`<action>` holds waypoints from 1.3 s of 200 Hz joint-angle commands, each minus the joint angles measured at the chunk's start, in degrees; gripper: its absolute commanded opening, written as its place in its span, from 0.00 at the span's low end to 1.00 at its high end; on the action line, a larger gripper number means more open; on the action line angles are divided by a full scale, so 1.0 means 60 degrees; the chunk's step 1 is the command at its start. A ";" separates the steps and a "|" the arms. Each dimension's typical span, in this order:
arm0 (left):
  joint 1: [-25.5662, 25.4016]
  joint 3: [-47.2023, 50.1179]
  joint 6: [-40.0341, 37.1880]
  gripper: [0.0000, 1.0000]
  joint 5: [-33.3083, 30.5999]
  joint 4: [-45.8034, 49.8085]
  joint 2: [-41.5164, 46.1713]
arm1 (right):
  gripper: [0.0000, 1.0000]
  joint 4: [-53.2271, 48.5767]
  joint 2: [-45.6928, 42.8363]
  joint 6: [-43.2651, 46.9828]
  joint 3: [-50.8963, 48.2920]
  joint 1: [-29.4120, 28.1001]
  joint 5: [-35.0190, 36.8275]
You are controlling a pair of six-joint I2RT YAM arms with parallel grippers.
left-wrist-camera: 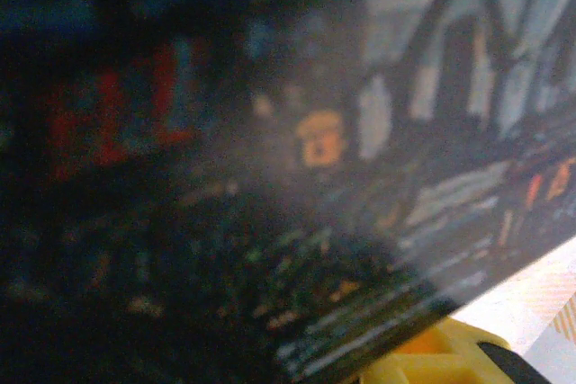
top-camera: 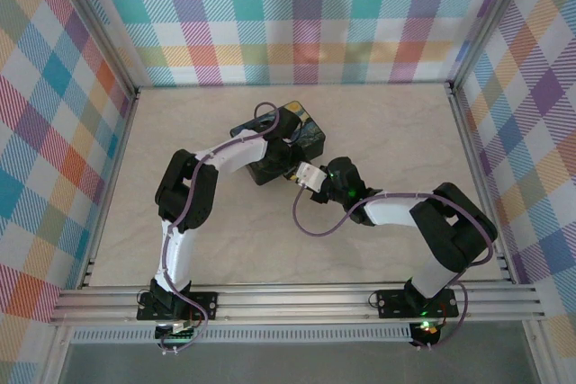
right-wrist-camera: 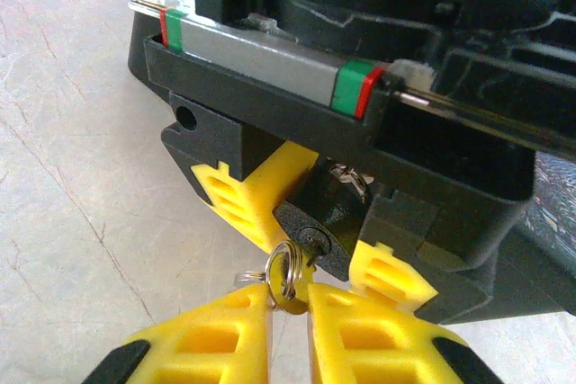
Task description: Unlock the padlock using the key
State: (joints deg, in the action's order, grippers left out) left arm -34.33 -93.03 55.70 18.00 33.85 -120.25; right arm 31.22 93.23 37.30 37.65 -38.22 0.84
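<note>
Left arm (top-camera: 184, 191) up from near-left base, elbow bent, forearm angling right, dark wrist planted over painted tin (top-camera: 312, 132) mid-desk. Right arm (top-camera: 450, 227) folded at far right, white forearm sweeping left to centre. Right gripper (top-camera: 304, 174) at tin's near edge, right against left arm's wrist; jaws too small to read. Green light (top-camera: 342, 192) glowing on right wrist. Purple cable (top-camera: 310, 222) looping below. Pale desk (top-camera: 396, 132), plaid walls (top-camera: 297, 15), aluminium rail (top-camera: 297, 299) in front.
</note>
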 commanded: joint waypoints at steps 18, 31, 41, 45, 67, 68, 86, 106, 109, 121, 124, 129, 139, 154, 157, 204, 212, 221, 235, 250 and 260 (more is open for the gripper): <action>0.0052 0.0446 0.0376 0.10 0.1188 0.0398 -0.0086 | 0.13 0.0273 0.0365 -0.0052 0.0438 0.0015 -0.0007; 0.0037 0.0518 0.0446 0.10 0.1293 0.0284 -0.0072 | 0.13 0.0246 0.0462 -0.0006 0.0525 0.0012 -0.0027; 0.0023 0.0553 0.0508 0.10 0.1370 0.0210 -0.0071 | 0.13 0.0191 0.0527 0.0016 0.0612 0.0017 -0.0008; 0.0023 0.0568 0.0529 0.10 0.1398 0.0179 -0.0069 | 0.13 0.0191 0.0564 0.0037 0.0631 0.0013 -0.0008; 0.0008 0.0635 0.0609 0.09 0.1508 0.0067 -0.0085 | 0.13 0.0228 0.0689 0.0075 0.0724 -0.0015 0.0151; 0.0008 0.0636 0.0614 0.09 0.1510 0.0062 -0.0086 | 0.13 0.0222 0.0691 0.0079 0.0726 -0.0016 0.0152; 0.0010 0.0665 0.0648 0.09 0.1583 -0.0006 -0.0086 | 0.13 0.0223 0.0821 0.0175 0.0800 -0.0068 0.0184; 0.0006 0.0680 0.0688 0.08 0.1694 -0.0067 -0.0085 | 0.13 0.0527 0.0987 0.0231 0.0804 -0.0141 0.0124; 0.0008 0.0681 0.0691 0.08 0.1705 -0.0064 -0.0078 | 0.13 0.0612 0.1016 0.0229 0.0808 -0.0148 0.0120; 0.0002 0.0667 0.0692 0.08 0.1760 -0.0067 -0.0082 | 0.12 0.0975 0.1145 0.0200 0.0800 -0.0189 0.0118; 0.0004 0.0667 0.0692 0.08 0.1772 -0.0074 -0.0084 | 0.12 0.1095 0.1186 0.0200 0.0802 -0.0193 0.0115; 0.0008 0.0664 0.0692 0.07 0.1788 -0.0058 -0.0080 | 0.12 0.1207 0.1241 0.0185 0.0800 -0.0200 0.0125; 0.0008 0.0654 0.0681 0.06 0.1842 -0.0060 -0.0086 | 0.12 0.1389 0.1355 0.0160 0.0840 -0.0226 0.0130; 0.0008 0.0661 0.0693 0.06 0.1903 -0.0019 -0.0086 | 0.11 0.1638 0.1475 0.0051 0.0881 -0.0248 0.0218; 0.0008 0.0664 0.0692 0.06 0.1907 -0.0022 -0.0077 | 0.10 0.1718 0.1493 0.0025 0.0871 -0.0251 0.0258; 0.0010 0.0644 0.0732 0.05 0.1927 0.0011 -0.0054 | 0.13 0.1954 0.1567 -0.0950 0.1053 -0.0330 0.0759; 0.0008 0.0629 0.0735 0.05 0.1941 0.0008 -0.0066 | 0.13 0.1882 0.1580 -0.1163 0.1113 -0.0365 0.0775; 0.0008 0.0633 0.0761 0.05 0.1950 -0.0001 -0.0071 | 0.14 0.1855 0.1594 -0.1407 0.1158 -0.0410 0.0883; 0.0008 0.0648 0.0809 0.05 0.1951 -0.0036 -0.0053 | 0.12 0.1874 0.1642 -0.1854 0.1189 -0.0441 0.1160; 0.0008 0.0652 0.0851 0.05 0.1952 -0.0062 -0.0040 | 0.09 0.1966 0.1724 -0.2382 0.1158 -0.0451 0.1488; 0.0008 0.0652 0.0867 0.05 0.1961 -0.0090 -0.0016 | 0.08 0.2016 0.1720 -0.2848 0.1147 -0.0472 0.1618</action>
State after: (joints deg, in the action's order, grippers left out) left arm -31.77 -90.98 56.25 17.23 27.79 -120.05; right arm 39.16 101.34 29.19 41.50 -40.38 7.66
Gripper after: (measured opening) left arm 0.315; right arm 0.099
